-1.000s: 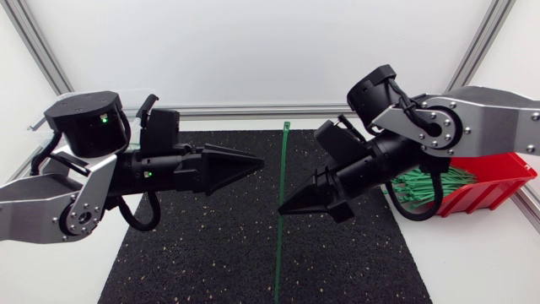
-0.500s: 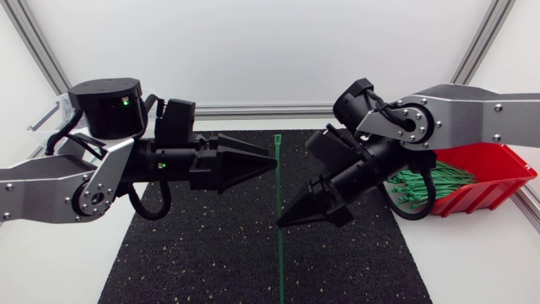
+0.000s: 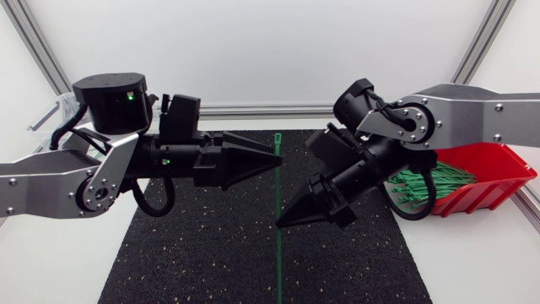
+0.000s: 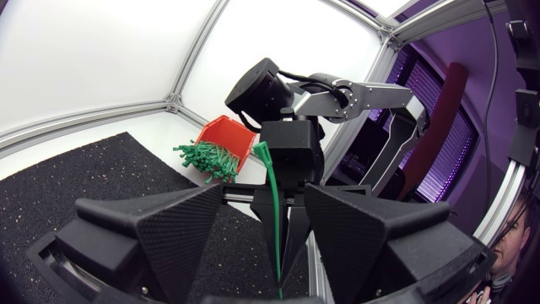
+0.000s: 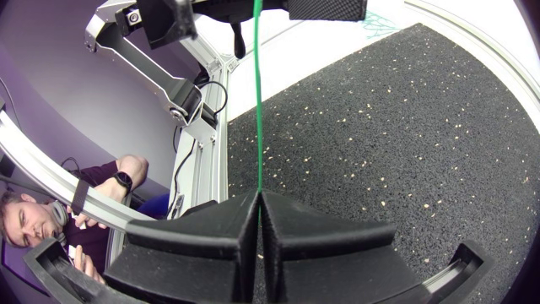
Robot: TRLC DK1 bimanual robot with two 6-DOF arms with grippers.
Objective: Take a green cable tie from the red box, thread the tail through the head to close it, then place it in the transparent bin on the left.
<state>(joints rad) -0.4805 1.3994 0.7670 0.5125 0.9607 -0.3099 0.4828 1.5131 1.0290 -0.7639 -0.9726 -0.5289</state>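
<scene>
A long green cable tie (image 3: 278, 253) stands upright over the black mat, its head (image 3: 277, 135) uppermost. My right gripper (image 3: 280, 223) is shut on it about midway; in the right wrist view the tie (image 5: 257, 110) rises straight out of the closed tips (image 5: 258, 194). My left gripper (image 3: 278, 162) sits at the tie's upper part, open. In the left wrist view the tie (image 4: 273, 219) passes through the gap between the fingers (image 4: 177, 228) without clear contact. The red box (image 3: 494, 181) at the right holds a bundle of green ties (image 3: 426, 187).
The black mat (image 3: 194, 253) covers the table's middle. A transparent bin (image 3: 52, 116) shows at the far left, mostly hidden behind my left arm. White table surface lies around the mat, and the frame rail runs along the back.
My left arm moved right until its fingertips straddle the tie's upper part. My right gripper shifted slightly left and down, carrying the tie with it.
</scene>
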